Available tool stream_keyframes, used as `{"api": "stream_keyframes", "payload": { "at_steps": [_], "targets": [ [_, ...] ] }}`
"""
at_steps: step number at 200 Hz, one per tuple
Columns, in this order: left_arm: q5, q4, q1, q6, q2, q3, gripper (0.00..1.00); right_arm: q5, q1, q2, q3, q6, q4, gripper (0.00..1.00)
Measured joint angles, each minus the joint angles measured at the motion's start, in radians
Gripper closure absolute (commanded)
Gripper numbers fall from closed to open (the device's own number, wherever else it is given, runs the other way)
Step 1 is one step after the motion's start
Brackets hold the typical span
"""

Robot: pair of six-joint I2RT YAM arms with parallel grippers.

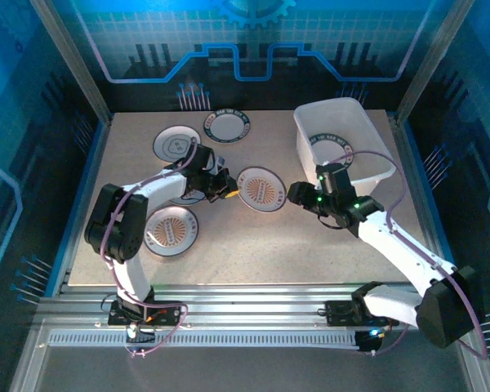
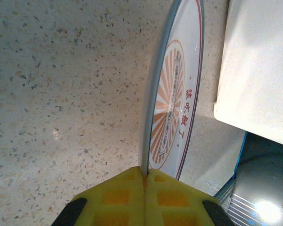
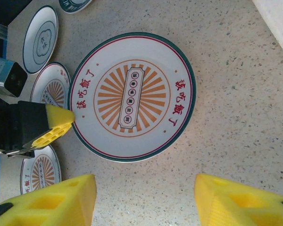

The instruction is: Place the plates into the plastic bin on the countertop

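A white plate with an orange sunburst centre (image 1: 261, 189) is held above the beige countertop (image 1: 253, 253) near the middle. My left gripper (image 1: 229, 193) is shut on this plate's left rim; in the left wrist view the rim (image 2: 151, 117) runs in between the closed yellow pads (image 2: 145, 175). My right gripper (image 1: 306, 198) hovers open just right of the plate; in its wrist view the plate (image 3: 132, 96) sits ahead of the spread fingers (image 3: 144, 201). The white plastic bin (image 1: 367, 131) stands at the back right with a plate (image 1: 336, 152) inside.
Other plates lie to the left: a green-rimmed one (image 1: 228, 126), a grey-motif one (image 1: 176, 144), a sunburst one (image 1: 170, 230), and another partly under the left arm (image 1: 188, 196). Blue edges and metal rails frame the top.
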Motion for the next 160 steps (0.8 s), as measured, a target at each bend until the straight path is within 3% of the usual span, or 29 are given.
{"api": "stream_keyframes", "payload": {
  "at_steps": [84,160],
  "targets": [
    [0.041,-0.001,0.006,0.044,-0.006,-0.001,1.00,0.000,0.015,0.042,0.000,0.004,0.002,0.42],
    [0.053,-0.005,0.006,0.073,0.100,0.005,1.00,0.000,0.018,0.047,0.000,0.004,0.012,0.42]
  ]
}}
